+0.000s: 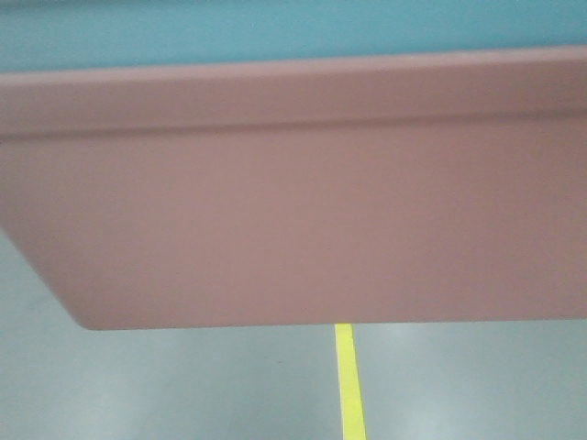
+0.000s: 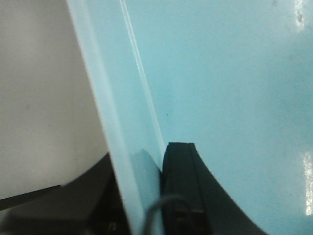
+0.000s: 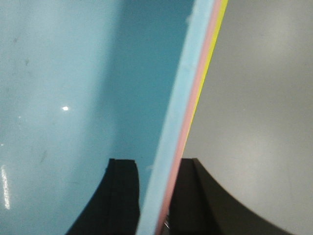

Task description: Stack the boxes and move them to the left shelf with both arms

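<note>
Our left gripper and right gripper clamp the blue box, nested in the pink box. We judge it mid-carry; next, keep level toward nine o'clock.

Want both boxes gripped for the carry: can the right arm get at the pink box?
Likely yes: the right gripper straddles the nested walls, one finger inside the blue box, the other outside the pink box.

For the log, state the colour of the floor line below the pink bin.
Yellow. The floor line shows best in the exterior front-facing view.
</note>
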Robot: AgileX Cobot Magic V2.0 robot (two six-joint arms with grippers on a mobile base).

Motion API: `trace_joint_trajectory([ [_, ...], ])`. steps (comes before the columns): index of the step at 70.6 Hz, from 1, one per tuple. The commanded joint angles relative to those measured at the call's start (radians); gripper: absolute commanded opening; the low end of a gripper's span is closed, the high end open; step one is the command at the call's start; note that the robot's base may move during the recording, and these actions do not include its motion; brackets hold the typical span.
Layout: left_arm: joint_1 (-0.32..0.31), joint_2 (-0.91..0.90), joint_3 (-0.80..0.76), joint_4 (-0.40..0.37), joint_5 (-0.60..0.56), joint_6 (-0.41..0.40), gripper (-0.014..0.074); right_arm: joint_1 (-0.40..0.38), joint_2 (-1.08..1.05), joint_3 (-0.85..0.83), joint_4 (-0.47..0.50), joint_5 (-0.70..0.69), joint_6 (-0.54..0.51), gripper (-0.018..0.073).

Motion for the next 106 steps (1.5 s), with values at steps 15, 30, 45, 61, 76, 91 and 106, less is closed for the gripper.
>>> trace_joint_trajectory([
  [15, -0.017, -0.03, -0.039, 0.039, -0.072, 0.032, -0.0003, -0.004, -0.033, -0.037, 0.007, -0.13, -0.004, 0.0032],
  [30, -0.017, -0.03, -0.039, 0.039, -0.072, 0.032, -0.0003, -0.004, -0.033, -0.037, 0.007, -0.13, -0.004, 0.0032],
  [45, -0.017, -0.03, -0.039, 0.039, -0.072, 0.032, -0.0003, -0.004, -0.033, -0.037, 0.007, -0.13, -0.004, 0.0032],
  [61, -0.017, -0.03, -0.039, 0.039, -0.072, 0.032, -0.0003, -0.004, -0.033, -0.037, 0.007, -0.13, -0.004, 0.0032],
  [76, -0.017, -0.03, -0.039, 0.039, -0.072, 0.032, -0.0003, -0.004, -0.033, -0.037, 0.007, -0.13, -0.004, 0.0032],
  [91, -0.017, -0.03, -0.039, 0.039, -0.072, 0.032, -0.0003, -0.004, -0.033, -0.037, 0.007, -0.131, -0.004, 0.0032],
  [106, -0.017, -0.03, -0.039, 0.039, -0.072, 0.032, -0.0003, -0.004, -0.033, -0.037, 0.007, -0.131, -0.004, 0.0032],
])
